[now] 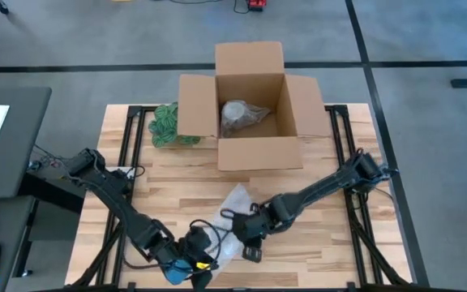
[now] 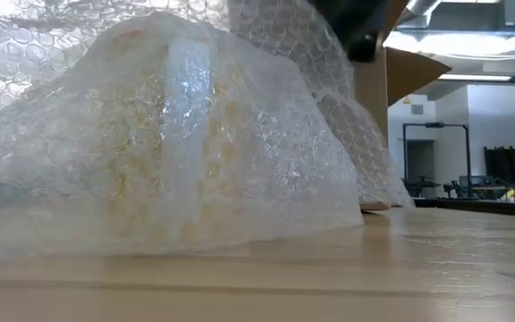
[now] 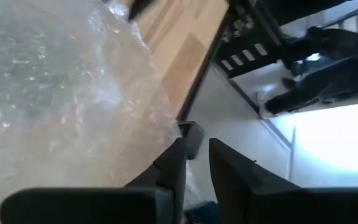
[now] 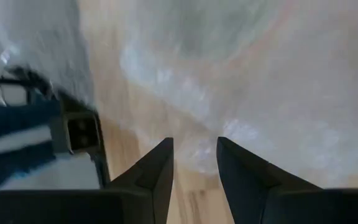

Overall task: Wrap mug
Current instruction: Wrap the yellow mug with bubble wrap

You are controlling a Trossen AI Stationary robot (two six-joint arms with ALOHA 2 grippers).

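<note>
Near the counter's [image 1: 177, 191] front edge, the left gripper [image 1: 191, 268] hangs over the front fringe of a crumpled bubble wrap sheet [image 1: 232, 212], its fingers [image 3: 169, 168] a narrow gap apart with nothing visibly between them. The mug cannot be made out under the wrap, which rises in a mound in the low view. Just right, the right gripper [image 1: 250, 235] sits over the sheet, fingers [image 4: 157, 171] parted, empty. An open cardboard box [image 1: 254, 109] stands at the back edge, beside green netting [image 1: 165, 123].
</note>
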